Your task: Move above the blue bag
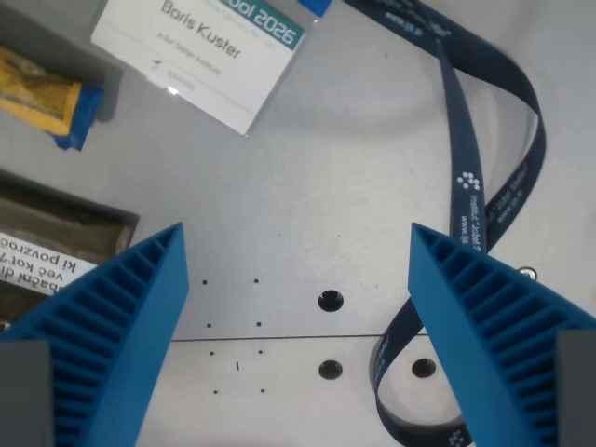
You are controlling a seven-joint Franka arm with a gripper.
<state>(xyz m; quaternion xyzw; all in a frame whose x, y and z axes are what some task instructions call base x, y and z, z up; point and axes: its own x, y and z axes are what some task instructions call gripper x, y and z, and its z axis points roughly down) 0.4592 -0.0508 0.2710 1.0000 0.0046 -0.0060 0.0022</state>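
A small bag [56, 104], yellow with a blue end, lies at the wrist view's upper left, on the table and cut off by the frame edge. My gripper [296, 233] is open, and its two blue ribbed fingers [121, 326] rise from the bottom corners with bare metal table and a loop of dark blue lanyard between them. The bag is well up and to the left of the gap, clear of both fingers.
A white name badge [200, 51] lies at the top centre, and its dark blue lanyard [475, 186] loops down the right side past the right finger. A dark box with a white printed label [42, 265] sits at the left. The grey metal table [307, 168] has bolt holes [331, 301].
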